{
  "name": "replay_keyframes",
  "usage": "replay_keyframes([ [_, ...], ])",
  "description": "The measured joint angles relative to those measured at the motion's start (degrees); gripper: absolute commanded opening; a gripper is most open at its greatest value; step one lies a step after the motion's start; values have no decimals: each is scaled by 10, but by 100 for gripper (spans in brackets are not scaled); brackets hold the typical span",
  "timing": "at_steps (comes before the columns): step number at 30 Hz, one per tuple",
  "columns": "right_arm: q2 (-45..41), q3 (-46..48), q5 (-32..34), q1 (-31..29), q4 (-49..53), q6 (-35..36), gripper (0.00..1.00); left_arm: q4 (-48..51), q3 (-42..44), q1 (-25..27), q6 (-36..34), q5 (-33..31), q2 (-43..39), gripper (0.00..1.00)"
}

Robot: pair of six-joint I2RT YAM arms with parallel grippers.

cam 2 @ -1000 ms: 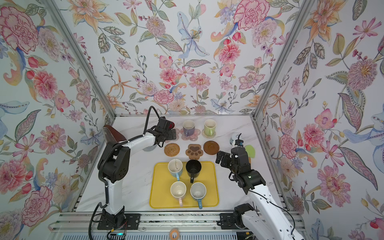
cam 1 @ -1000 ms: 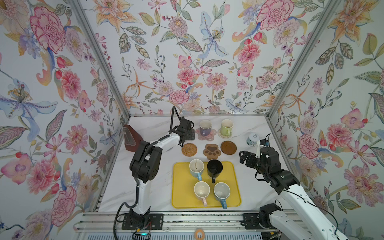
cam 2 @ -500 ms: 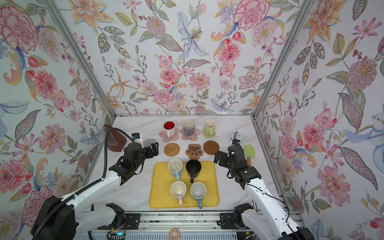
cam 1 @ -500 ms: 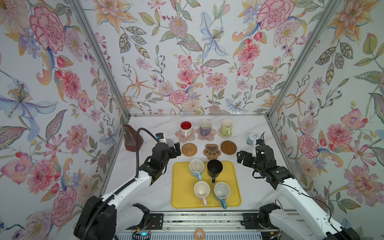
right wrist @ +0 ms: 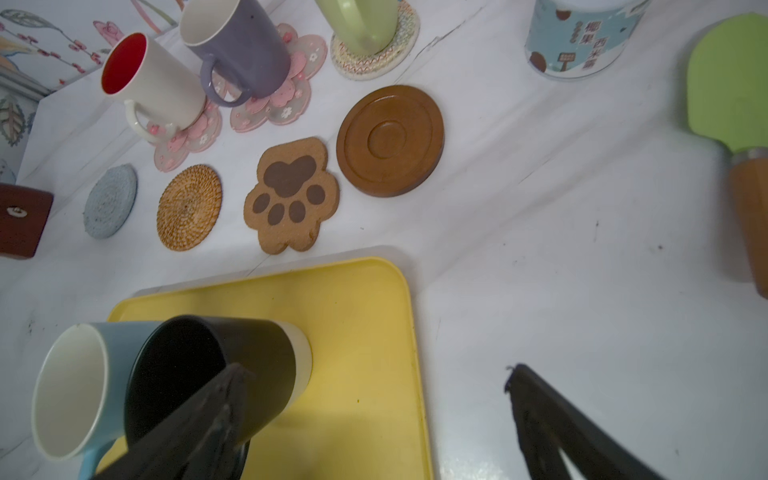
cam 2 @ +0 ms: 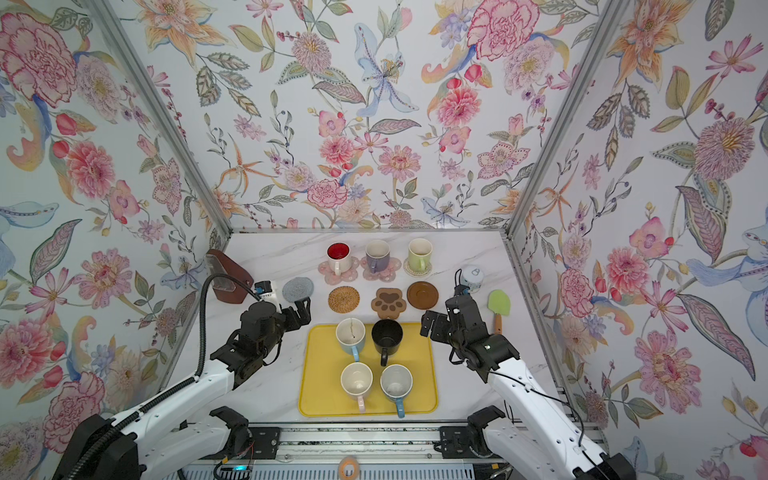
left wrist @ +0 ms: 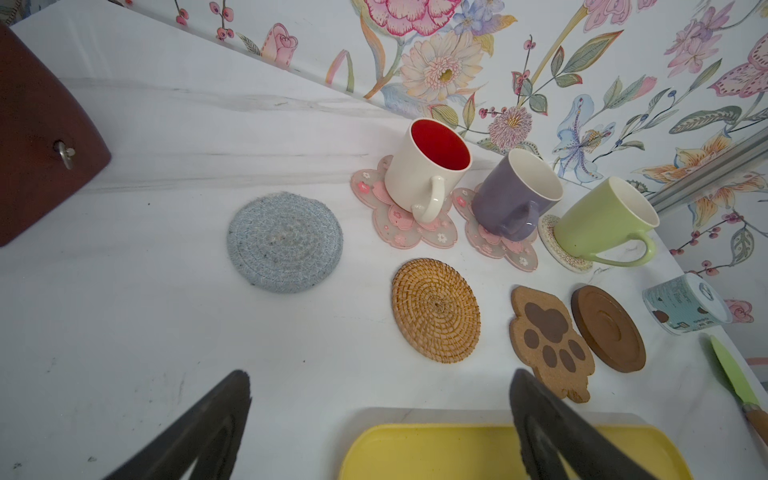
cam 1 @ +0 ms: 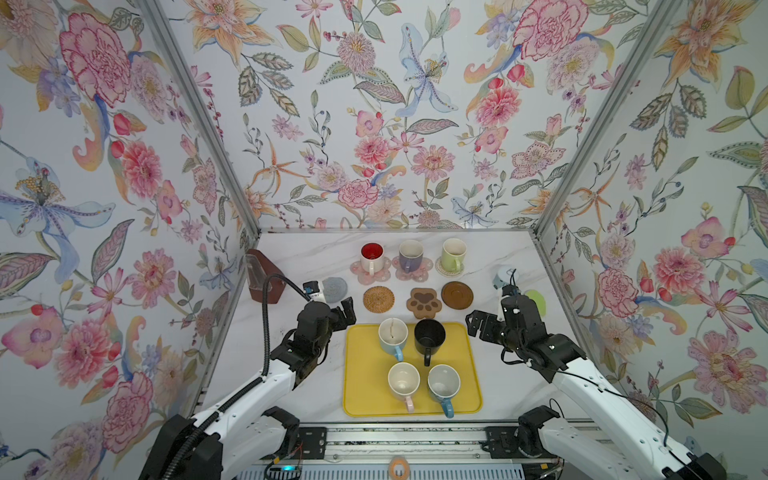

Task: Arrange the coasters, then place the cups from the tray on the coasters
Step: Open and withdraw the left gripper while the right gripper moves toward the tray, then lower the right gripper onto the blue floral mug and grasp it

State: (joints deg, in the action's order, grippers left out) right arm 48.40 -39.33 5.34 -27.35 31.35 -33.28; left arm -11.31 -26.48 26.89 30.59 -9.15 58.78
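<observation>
Right claw (cam 2: 428, 326) wide, black mug (cam 2: 386, 335) just beside it (on yellow tray (cam 2: 420, 376)), left claw (cam 2: 302, 312) wide

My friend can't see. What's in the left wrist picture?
Three mugs, white, lilac and green, stand on coasters by a flowery wall. Four coasters lie bare nearer: grey, rattan, paw, wooden. The left claw is open, near a yellow tray.

From my station: white-red mug (cam 1: 371, 257) and lilac mug (cam 1: 410, 255) stand on pink flower coasters (cam 1: 358, 268), green mug (cam 1: 453, 253) on the pale woven coaster (cam 1: 441, 270). Grey coaster (cam 1: 335, 289), rattan coaster (cam 1: 378, 299), paw coaster (cam 1: 424, 301) and wooden coaster (cam 1: 457, 295) lie bare. Light-blue mug (cam 1: 392, 336), black mug (cam 1: 429, 336), pink-handled mug (cam 1: 403, 381) and blue mug (cam 1: 444, 383) stand upright on the yellow tray (cam 1: 365, 374).
</observation>
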Motion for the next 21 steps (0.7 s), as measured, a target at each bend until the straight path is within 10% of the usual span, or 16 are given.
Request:
replay_keyframes([
  [21,-63,-20,106,-373,180,-233,98,1,35,0,30,-41,-58,99],
])
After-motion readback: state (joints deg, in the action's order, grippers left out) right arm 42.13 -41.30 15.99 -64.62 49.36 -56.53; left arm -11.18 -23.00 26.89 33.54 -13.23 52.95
